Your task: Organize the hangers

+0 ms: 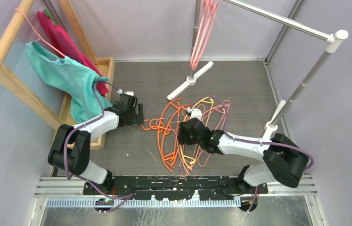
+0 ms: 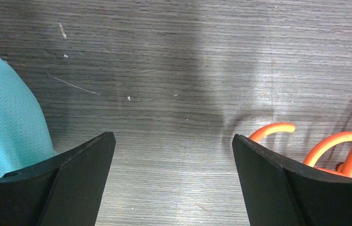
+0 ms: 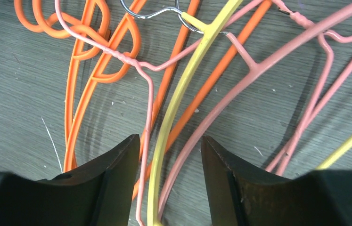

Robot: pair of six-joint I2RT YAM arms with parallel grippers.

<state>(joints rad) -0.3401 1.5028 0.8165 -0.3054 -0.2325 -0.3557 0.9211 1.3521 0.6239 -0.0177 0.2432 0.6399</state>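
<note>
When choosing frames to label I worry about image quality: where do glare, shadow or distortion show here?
Left wrist view: a pale glare patch on the table right of centre, a soft shadow band beside it. Right wrist view: the hangers are sharp and cast faint shadows; the right gripper is dark. Top external view: even light, walls leaning from the wide lens.

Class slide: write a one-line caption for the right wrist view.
Right gripper straddling a yellow hanger among tangled pink hangers and orange hangers on the table.
</note>
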